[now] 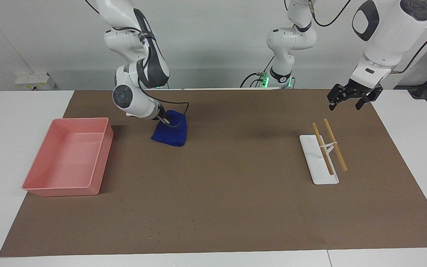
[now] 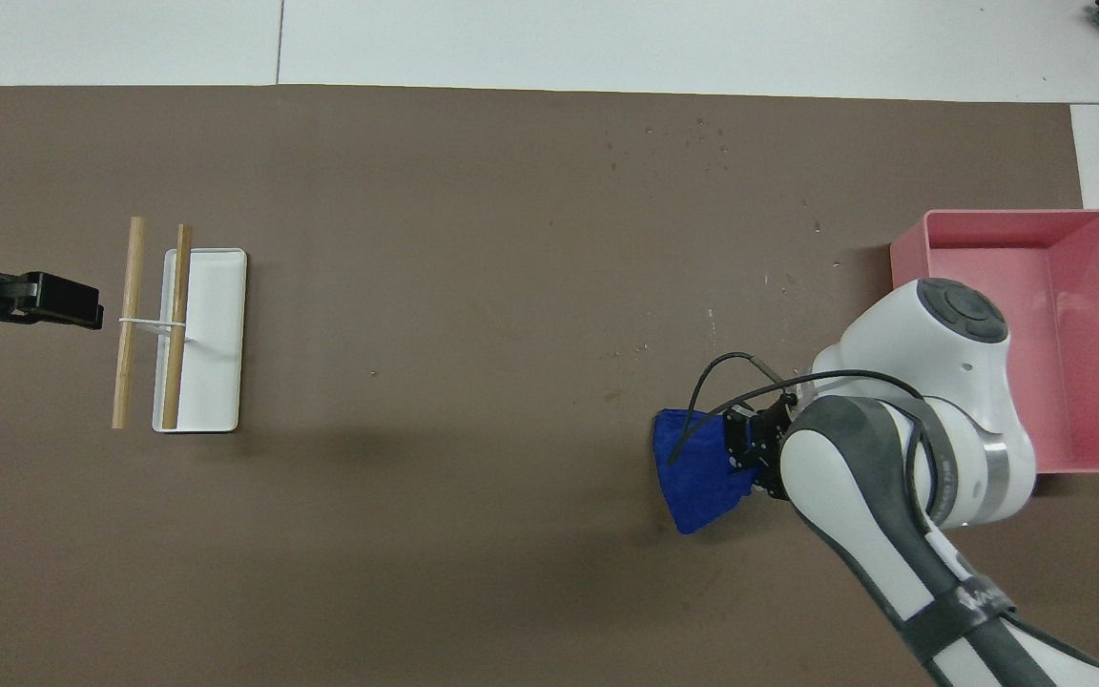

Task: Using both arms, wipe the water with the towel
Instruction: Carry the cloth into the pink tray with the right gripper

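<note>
1. A brown mat [image 1: 235,193] covers most of a white table [image 1: 9,111], and two white robot arms stand at one long edge of it.
2. The right gripper [image 1: 166,118] holds a blue towel [image 1: 171,133], which hangs from it over the mat toward the right arm's end of the table, close to the robots' edge.
3. The gripper meets the towel at the edge that faces the robots; its tips are buried in the cloth, so I cannot tell how its jaws stand.
4. In the overhead view the right gripper [image 2: 750,448] shows as a black block against the towel [image 2: 697,472], with a black cable looping over the cloth.
5. A pink tray [image 1: 98,155] sits beside the towel, closer to the right arm's end of the table, and looks empty.
6. The left gripper [image 1: 350,99] hangs in the air over the mat at the left arm's end, with its jaws spread and nothing between them.
7. Near that gripper, farther from the robots, a white tray [image 1: 311,155] lies flat on the mat.
8. Two wooden sticks [image 1: 330,146] joined by a thin white crosspiece rest partly on the white tray, one over the tray and one just off its edge.
9. Small pale specks [image 1: 158,235] dot the mat near the edge farthest from the robots.
</note>
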`<state>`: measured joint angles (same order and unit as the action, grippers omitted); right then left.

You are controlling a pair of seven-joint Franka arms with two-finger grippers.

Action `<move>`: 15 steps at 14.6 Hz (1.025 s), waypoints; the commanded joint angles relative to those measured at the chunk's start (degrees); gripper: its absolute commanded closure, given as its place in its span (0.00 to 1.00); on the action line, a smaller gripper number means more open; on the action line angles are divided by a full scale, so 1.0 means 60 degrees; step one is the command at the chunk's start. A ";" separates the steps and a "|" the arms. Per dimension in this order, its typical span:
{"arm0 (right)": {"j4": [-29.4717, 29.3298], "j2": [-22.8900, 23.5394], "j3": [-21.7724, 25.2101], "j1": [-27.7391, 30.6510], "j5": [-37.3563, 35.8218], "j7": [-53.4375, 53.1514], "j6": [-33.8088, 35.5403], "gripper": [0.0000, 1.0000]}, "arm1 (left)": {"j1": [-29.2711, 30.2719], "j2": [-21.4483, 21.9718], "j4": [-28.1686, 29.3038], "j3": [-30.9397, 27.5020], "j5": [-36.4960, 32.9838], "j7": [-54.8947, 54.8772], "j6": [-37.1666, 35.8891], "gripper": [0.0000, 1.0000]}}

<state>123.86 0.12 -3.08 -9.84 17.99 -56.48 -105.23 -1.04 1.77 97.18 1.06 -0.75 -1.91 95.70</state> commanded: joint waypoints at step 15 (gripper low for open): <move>-0.3359 0.0010 -0.0028 0.4158 -0.3552 0.6698 0.0212 1.00 | -0.0134 0.0028 0.0107 -0.0074 0.0110 -0.0003 0.0309 0.00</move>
<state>103.92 -0.41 -2.47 13.58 -0.40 -22.41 -101.01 -1.26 1.71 97.18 1.07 -0.65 -1.91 96.48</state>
